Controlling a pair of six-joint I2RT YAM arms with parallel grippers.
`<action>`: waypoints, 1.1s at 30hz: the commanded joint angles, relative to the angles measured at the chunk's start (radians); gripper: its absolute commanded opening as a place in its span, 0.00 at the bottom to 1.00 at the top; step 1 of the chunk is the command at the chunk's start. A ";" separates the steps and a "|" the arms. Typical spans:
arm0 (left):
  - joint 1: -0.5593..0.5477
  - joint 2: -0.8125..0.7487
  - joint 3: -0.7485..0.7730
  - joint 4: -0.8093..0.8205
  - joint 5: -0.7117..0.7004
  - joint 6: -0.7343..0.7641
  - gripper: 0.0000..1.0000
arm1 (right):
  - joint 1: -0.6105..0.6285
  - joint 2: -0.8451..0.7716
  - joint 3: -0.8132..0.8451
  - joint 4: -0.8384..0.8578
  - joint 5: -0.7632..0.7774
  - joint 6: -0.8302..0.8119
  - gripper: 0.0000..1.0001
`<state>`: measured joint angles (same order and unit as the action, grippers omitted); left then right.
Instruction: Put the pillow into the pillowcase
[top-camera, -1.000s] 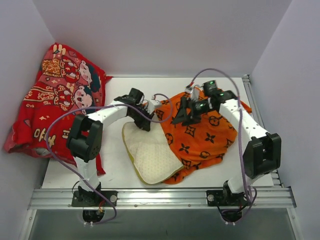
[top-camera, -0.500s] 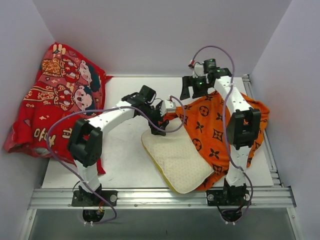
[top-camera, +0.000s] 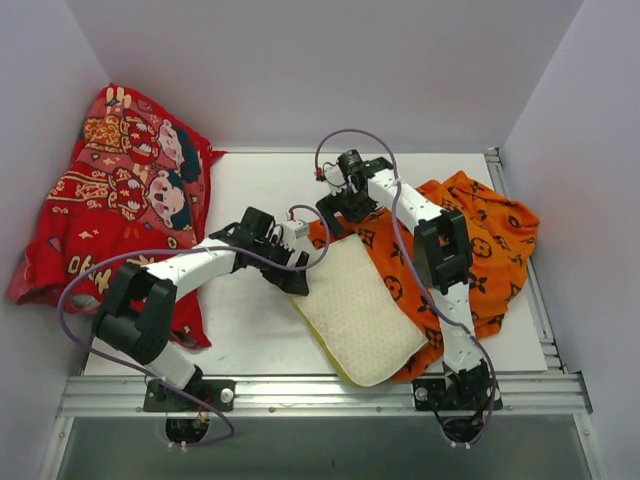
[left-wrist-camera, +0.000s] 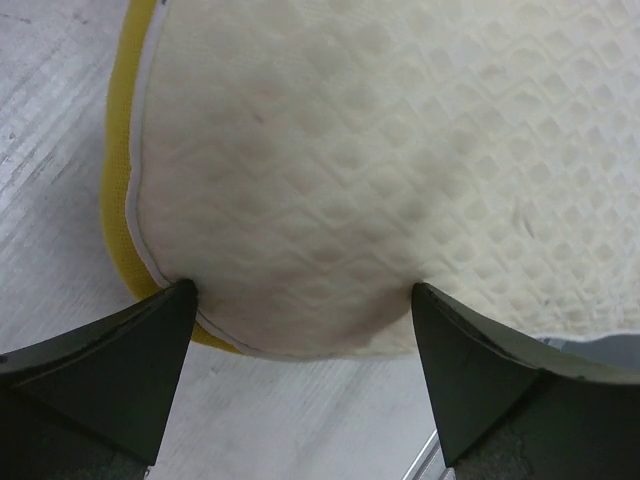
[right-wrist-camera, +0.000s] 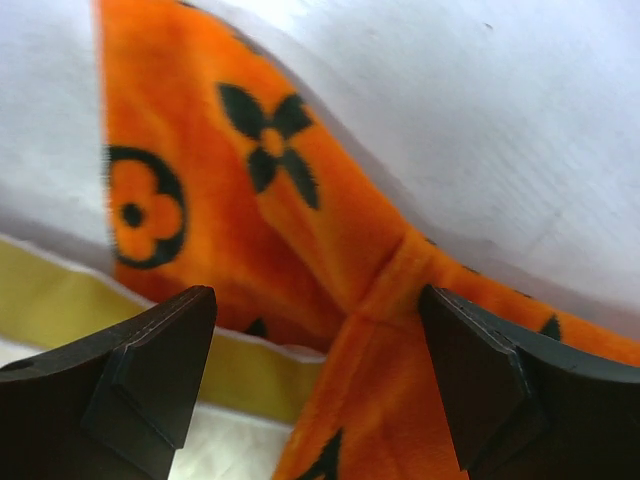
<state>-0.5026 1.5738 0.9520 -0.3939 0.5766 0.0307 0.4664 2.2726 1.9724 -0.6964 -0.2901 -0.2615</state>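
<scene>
The cream-white pillow (top-camera: 358, 315) lies slantwise at the table's middle, its right and near edges bordered by the orange pillowcase (top-camera: 480, 230). My left gripper (top-camera: 297, 277) stands open at the pillow's left corner. In the left wrist view the pillow (left-wrist-camera: 380, 150) with its yellow side band (left-wrist-camera: 118, 200) sits between the spread fingers (left-wrist-camera: 100, 370) of that gripper (left-wrist-camera: 302, 290). My right gripper (top-camera: 337, 213) hovers open over the case's far left corner. In the right wrist view the pillowcase (right-wrist-camera: 250, 200) and a strip of the pillow's yellow band (right-wrist-camera: 60, 290) lie below the right gripper (right-wrist-camera: 312, 300).
A red cartoon-printed cloth (top-camera: 120, 200) is heaped against the left wall. White walls close in the back and both sides. A metal rail (top-camera: 320, 392) runs along the near edge. Purple cables (top-camera: 330, 150) loop above both arms.
My left gripper has opened and let go of the pillow after carrying it right against the pillowcase. The right arm has come down to the case's far left corner, its jaws wider.
</scene>
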 joint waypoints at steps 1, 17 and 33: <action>-0.013 0.063 0.002 0.184 -0.029 -0.170 0.97 | 0.009 0.016 0.046 -0.041 0.163 -0.038 0.86; -0.024 0.151 0.031 0.618 0.087 -0.308 0.00 | 0.009 -0.010 0.243 -0.191 -0.583 0.244 0.00; 0.110 -0.138 -0.117 0.488 -0.047 -0.296 0.37 | 0.121 -0.039 0.068 0.588 -0.791 0.939 0.36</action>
<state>-0.4232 1.4677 0.8562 0.0845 0.5987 -0.2649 0.5152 2.1681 1.9789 -0.1650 -0.9329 0.6685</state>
